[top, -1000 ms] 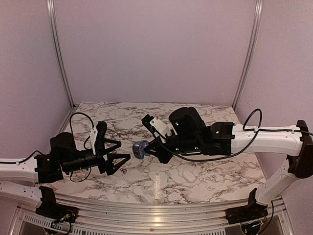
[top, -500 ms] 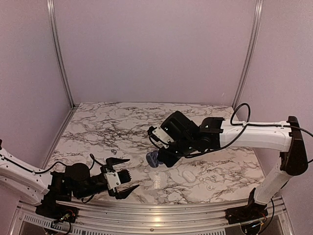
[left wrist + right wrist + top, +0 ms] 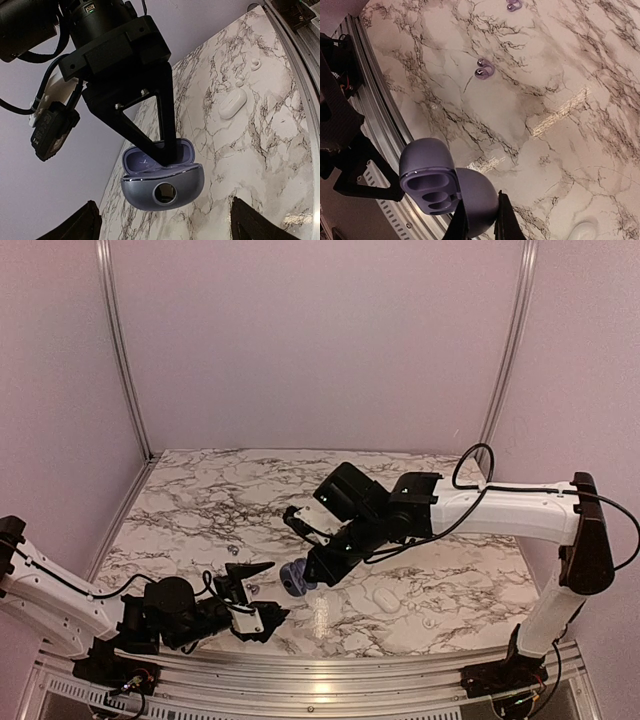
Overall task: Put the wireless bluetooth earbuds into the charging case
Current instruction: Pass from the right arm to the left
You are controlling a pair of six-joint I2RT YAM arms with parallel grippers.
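The far half of the table (image 3: 200, 490) is free. Up front, the purple case (image 3: 295, 578) in the right gripper (image 3: 480, 222) hangs just ahead of the spread left gripper (image 3: 277, 589) — a white case (image 3: 384, 598) lies further right.

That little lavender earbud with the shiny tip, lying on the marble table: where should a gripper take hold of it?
Probably across its rounded body, coming straight down from above. The lavender earbud lies flat and low on the marble table, with bare surface all round, so fingers can drop on either side. The open left gripper is free for it.
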